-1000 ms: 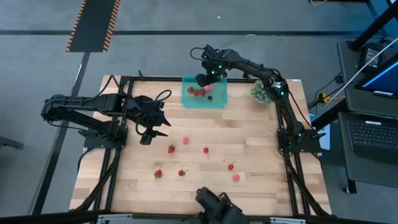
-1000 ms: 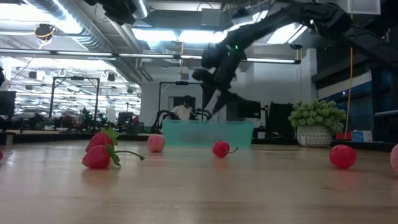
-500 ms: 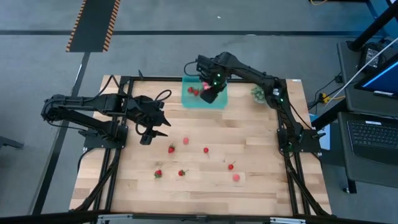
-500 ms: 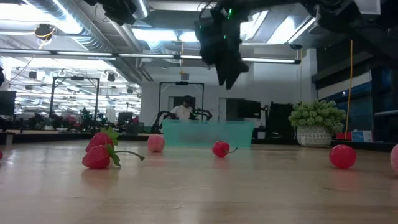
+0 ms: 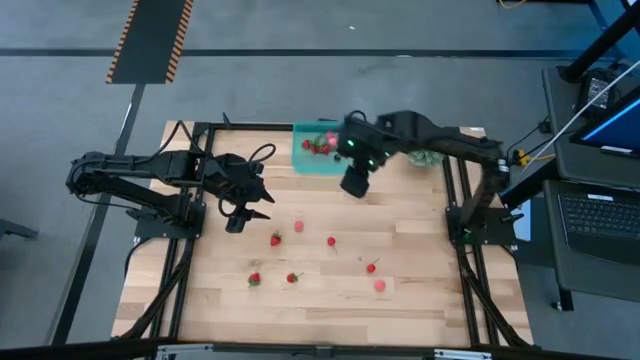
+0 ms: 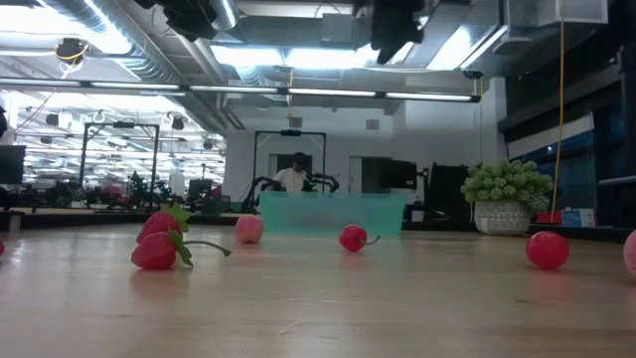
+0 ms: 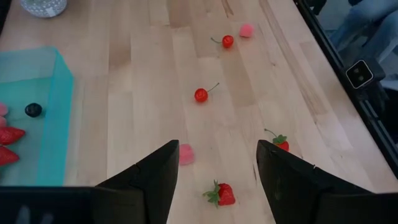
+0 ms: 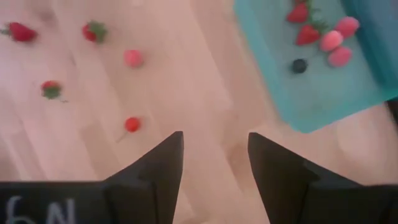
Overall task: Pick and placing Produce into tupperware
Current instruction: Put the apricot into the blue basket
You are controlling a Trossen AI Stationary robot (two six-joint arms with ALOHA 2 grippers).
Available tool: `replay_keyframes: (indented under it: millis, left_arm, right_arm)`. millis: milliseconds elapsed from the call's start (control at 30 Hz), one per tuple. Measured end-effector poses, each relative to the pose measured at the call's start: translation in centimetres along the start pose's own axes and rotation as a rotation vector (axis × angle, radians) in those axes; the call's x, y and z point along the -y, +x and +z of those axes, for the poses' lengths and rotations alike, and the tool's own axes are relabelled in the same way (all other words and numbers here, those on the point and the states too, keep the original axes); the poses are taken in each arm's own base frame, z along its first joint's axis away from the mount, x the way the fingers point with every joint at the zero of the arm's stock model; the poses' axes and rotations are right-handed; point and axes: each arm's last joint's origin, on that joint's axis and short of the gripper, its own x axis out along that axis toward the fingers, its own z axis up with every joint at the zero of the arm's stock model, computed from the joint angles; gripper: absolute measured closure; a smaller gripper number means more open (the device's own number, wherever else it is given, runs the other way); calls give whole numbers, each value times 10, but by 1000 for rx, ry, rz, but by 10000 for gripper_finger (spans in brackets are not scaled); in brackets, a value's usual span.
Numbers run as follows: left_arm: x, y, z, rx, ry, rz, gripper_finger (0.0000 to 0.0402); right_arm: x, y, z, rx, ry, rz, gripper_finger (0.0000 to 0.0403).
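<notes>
The teal tupperware (image 5: pixel 312 152) stands at the table's far edge, partly under my right arm. It holds several red and pink produce pieces (image 8: pixel 310 34) and one dark berry (image 8: pixel 300 65). More produce lies loose on the wood, such as a strawberry (image 5: pixel 276 239), a pink piece (image 5: pixel 299 227) and a cherry-like piece (image 5: pixel 331 241). My right gripper (image 5: pixel 355 184) hangs open and empty, high above the table just near of the tupperware. My left gripper (image 5: pixel 252 206) waits open at the table's left, above bare wood.
A spiky green plant in a pot (image 6: pixel 505 196) stands at the far right corner, right of the tupperware. Several loose pieces (image 5: pixel 371 267) are scattered over the near half of the table. Bare wood lies between them and the tupperware.
My right gripper has risen from low over the tupperware and swung toward the table's near edge, rolling as it went. It now hangs high over bare wood in front of the tupperware. The produce and the tupperware have stayed put.
</notes>
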Motion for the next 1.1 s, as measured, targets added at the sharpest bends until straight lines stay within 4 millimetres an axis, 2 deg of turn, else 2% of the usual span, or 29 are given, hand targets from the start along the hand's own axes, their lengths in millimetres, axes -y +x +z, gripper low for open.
replay_keyframes:
  millis: [167, 333, 433, 600, 700, 867, 1000, 1100]
  left_arm:
    - [0, 0, 0, 0, 0, 0, 194]
    - [0, 0, 0, 0, 0, 0, 194]
    - [0, 0, 0, 0, 0, 0, 194]
    - [0, 0, 0, 4, 1, 0, 194]
    - [0, 0, 1, 7, 1, 1, 194]
    - [0, 0, 1, 8, 1, 1, 194]
    - [0, 0, 1, 8, 1, 1, 194]
    - [0, 0, 1, 8, 1, 1, 194]
  right_arm:
    - [-21, 2, -39, 47, 8, 40, 221]
    - [-39, 16, -74, 96, 45, 93, 221]
    - [-51, 29, -88, 119, 44, 135, 221]
    - [-67, 53, -98, 138, 0, 174, 221]
    - [-70, 65, -106, 117, -17, 172, 221]
    - [-72, 77, -111, 130, 55, 201, 221]
    - [-74, 80, -108, 186, 66, 236, 221]
    - [-76, 81, -108, 155, 98, 294, 221]
